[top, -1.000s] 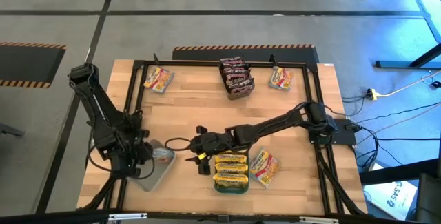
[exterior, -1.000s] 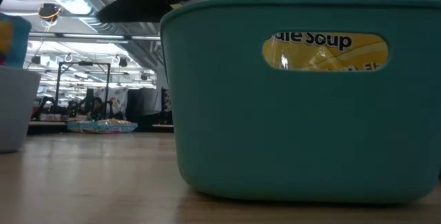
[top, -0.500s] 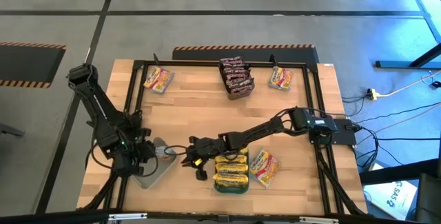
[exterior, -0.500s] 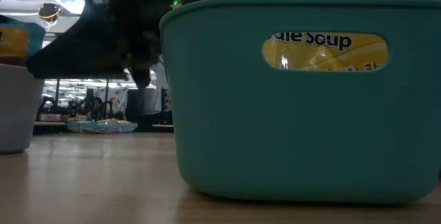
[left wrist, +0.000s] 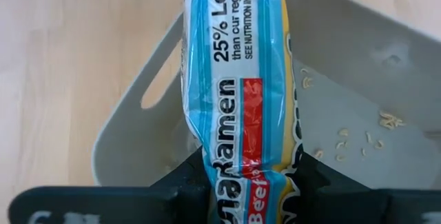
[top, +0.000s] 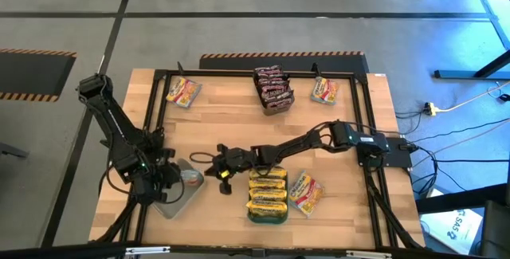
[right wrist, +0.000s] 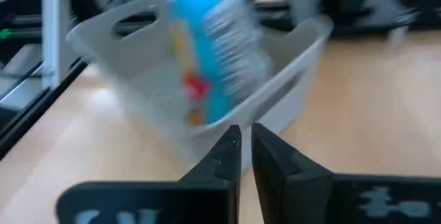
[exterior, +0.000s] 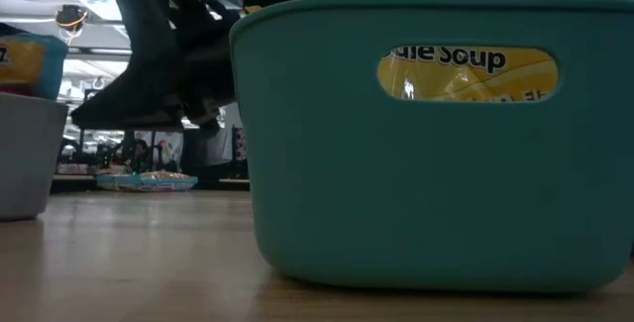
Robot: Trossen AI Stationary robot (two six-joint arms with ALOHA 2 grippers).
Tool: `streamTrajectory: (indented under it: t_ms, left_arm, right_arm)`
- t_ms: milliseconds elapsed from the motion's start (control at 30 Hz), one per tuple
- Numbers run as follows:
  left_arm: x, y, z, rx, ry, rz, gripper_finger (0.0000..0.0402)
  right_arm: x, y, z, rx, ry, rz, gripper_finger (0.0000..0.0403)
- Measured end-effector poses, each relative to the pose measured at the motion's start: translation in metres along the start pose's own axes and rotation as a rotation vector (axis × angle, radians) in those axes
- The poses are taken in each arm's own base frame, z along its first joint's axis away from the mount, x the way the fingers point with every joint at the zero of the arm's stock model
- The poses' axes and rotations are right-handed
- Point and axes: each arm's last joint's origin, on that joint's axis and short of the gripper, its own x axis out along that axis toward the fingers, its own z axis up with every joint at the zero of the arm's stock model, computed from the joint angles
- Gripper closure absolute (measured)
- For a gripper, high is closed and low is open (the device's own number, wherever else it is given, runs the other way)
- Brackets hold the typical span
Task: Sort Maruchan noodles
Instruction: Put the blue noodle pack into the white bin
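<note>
- Our left gripper (left wrist: 241,176) has a blue-and-yellow noodle packet (left wrist: 238,79) pinched by one end, right over the grey tray (left wrist: 358,100) at the near-left of the table (top: 231,123).
- Our right gripper (right wrist: 246,151) has its fingers pressed nearly together with nothing between them. It sits mid-table, nose pointed at that same grey tray, just beside the teal tray (top: 267,215).
- The rest of the noodles are spread around. Yellow packets (top: 266,195) are stacked in the teal tray, with one orange-yellow packet (top: 305,193) loose beside it. Dark packets (top: 271,86) sit in a tray at the far edge, and there's a loose packet near each far corner (top: 182,92) (top: 323,90).
- Handling-wise, we'd guess these are light, and the wrapper looks crinkly and slick, so a pinch on film alone could slide.
- The block inside is probably brittle; crumbs already lie in the grey tray, so we'd squeeze gently.
- Best hold in our opinion: across the short side, biting into the block a little rather than just the sealed flap.
</note>
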Motion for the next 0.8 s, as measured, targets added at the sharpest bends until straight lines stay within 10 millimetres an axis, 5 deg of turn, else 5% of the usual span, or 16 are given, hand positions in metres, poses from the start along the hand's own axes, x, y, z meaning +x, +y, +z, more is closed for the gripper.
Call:
streamTrajectory:
  t_ms: [367, 533, 800]
  left_arm:
    - [0.0, -0.001, 0.0, 0.073, -0.002, -0.006, 0.0307]
    - [0.0, 0.0, 0.0, 0.102, 0.005, -0.007, 0.0307]
    - [0.0, 0.0, 0.001, 0.268, -0.029, 0.024, 0.0307]
  right_arm:
    - [-0.006, -0.021, 0.005, 0.003, 0.032, -0.089, 0.0379]
    - [-0.02, 0.009, 0.026, -0.034, 0.078, 0.132, 0.0379]
    - [-0.005, 0.042, 0.003, -0.09, 0.034, 0.228, 0.0379]
